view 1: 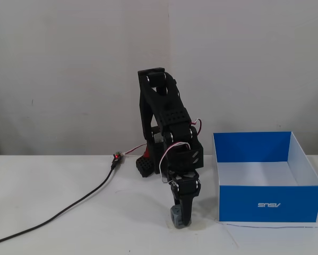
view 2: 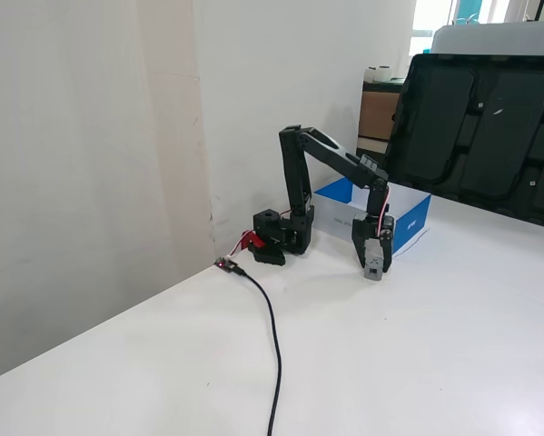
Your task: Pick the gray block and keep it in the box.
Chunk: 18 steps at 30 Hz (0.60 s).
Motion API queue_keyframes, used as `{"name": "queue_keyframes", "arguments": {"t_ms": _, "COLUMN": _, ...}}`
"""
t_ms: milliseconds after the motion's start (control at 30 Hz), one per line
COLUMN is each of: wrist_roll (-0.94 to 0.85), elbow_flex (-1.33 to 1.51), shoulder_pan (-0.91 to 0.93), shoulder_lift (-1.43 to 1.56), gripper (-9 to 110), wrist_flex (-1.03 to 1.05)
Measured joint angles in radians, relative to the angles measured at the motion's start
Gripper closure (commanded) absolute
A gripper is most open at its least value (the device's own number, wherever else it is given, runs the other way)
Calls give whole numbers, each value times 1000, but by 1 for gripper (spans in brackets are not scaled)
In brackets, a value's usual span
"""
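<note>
the gripper [view 1: 181,222] is clamped on the block [view 1: 175,217] down on the table [view 1: 68,234], just left of the box [view 1: 265,204] in that fixed view. grasp looks made; lift, carry and drop remain.

gray block [view 1: 175,217] half hidden behind pincer [view 1: 181,222], cable [view 1: 52,219] cut off

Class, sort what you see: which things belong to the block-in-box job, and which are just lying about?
Job:
gray block
blue box
end effector, closed on the block

Lying about:
black cable
dark trays
</note>
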Motion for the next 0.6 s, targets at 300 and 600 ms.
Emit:
{"name": "queue_keyframes", "arguments": {"t_ms": 300, "wrist_roll": 3, "elbow_flex": -41, "shoulder_pan": 31, "shoulder_lift": 2, "gripper": 95, "wrist_flex": 29}}
{"name": "queue_keyframes", "arguments": {"t_ms": 600, "wrist_roll": 5, "elbow_flex": -198, "shoulder_pan": 18, "shoulder_lift": 101, "gripper": 95, "wrist_flex": 212}}
